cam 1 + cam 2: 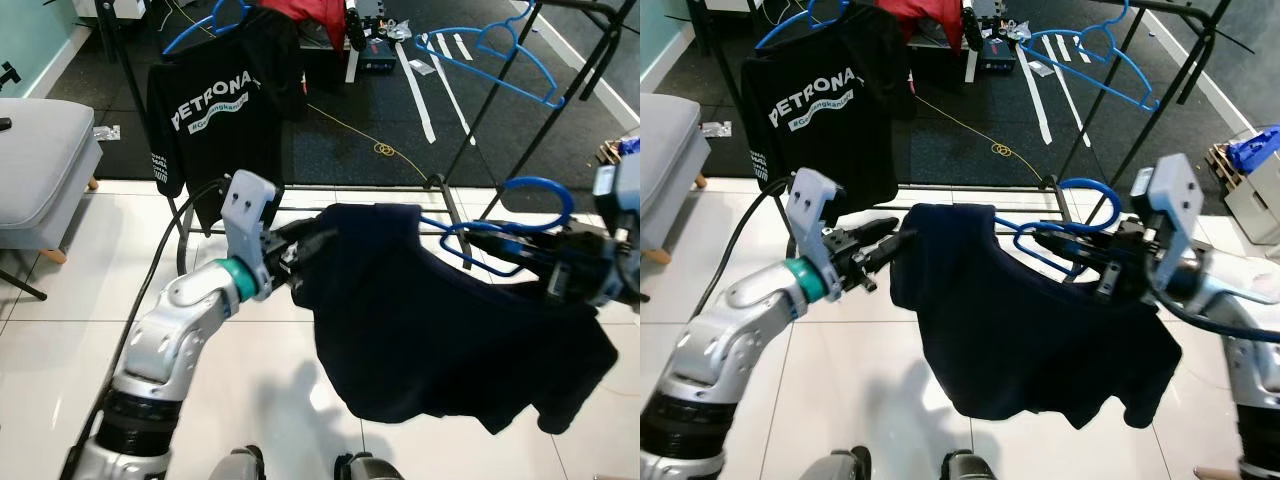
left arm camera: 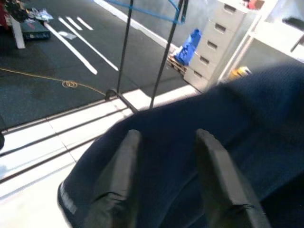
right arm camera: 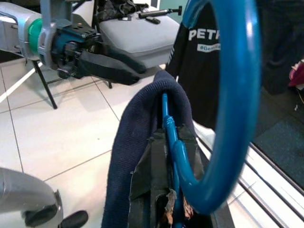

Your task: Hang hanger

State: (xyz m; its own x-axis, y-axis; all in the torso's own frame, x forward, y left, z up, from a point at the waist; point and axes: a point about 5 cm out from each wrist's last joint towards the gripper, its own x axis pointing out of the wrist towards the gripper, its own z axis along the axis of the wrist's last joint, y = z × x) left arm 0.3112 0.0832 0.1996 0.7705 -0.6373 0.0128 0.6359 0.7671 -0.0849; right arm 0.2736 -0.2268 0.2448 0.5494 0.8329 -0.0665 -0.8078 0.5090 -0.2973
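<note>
Hanger [image 1: 1060, 225], blue and carrying a dark sweater [image 1: 1030, 330], is pinched near its hook by the right hand [image 1: 1065, 250] while the left hand [image 1: 895, 240] is open beside the sweater's shoulder; hanging it on the far rack [image 1: 1120, 80] remains.

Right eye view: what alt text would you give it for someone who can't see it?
A robot holds a dark navy shirt on a blue hanger between its two arms, the right gripper clamped on the hanger and the left gripper open near the shirt's shoulder. Behind stands a black clothes rack with a black printed T-shirt.
</note>
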